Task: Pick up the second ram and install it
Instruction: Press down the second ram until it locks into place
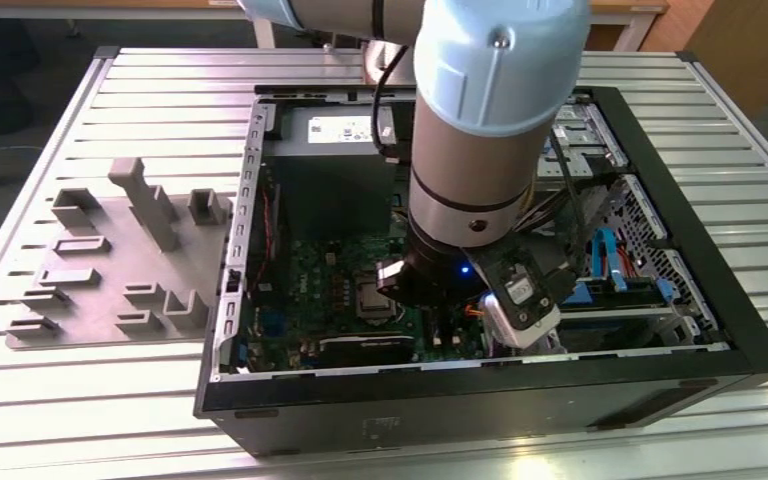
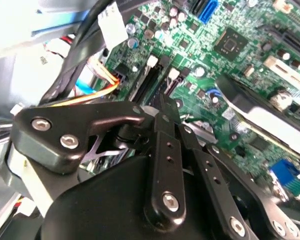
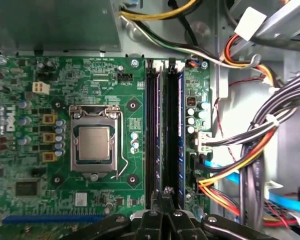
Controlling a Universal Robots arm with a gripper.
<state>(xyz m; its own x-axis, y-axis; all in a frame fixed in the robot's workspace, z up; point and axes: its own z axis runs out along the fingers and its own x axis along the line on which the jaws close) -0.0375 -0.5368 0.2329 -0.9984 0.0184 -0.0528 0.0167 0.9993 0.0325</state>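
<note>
Jaws together, tip against tip, with nothing clamped between them that I can see: so my gripper [image 3: 165,192] stands in the first wrist view, pointing down at the row of long black memory slots [image 3: 152,140] on the green motherboard [image 3: 65,80]. The second ram [image 3: 166,130] I judge to be the thin dark stick that stands on its edge in the slot directly under my tips, but from above it looks much like the slots beside it, so I am not fully sure. Its long axis runs straight away from my tips along the slot, toward the 2 white latches at the far end, and my closed jaws are over the near end of it. Whether the tips press on it or only hover above, I cannot tell. To one side of the slots lies the processor socket [image 3: 94,145], to the other side a bundle of coloured cables [image 3: 240,170]. The second wrist view shows my gripper [image 2: 162,107] from the side, its point low and close to the slots, which the first wrist view cannot show. The exterior view gives the whole: my arm [image 1: 491,120] reaches down into the open computer case [image 1: 744,330], and the grey fixture [image 1: 104,260] at the exterior view's left holds no stick.
</note>
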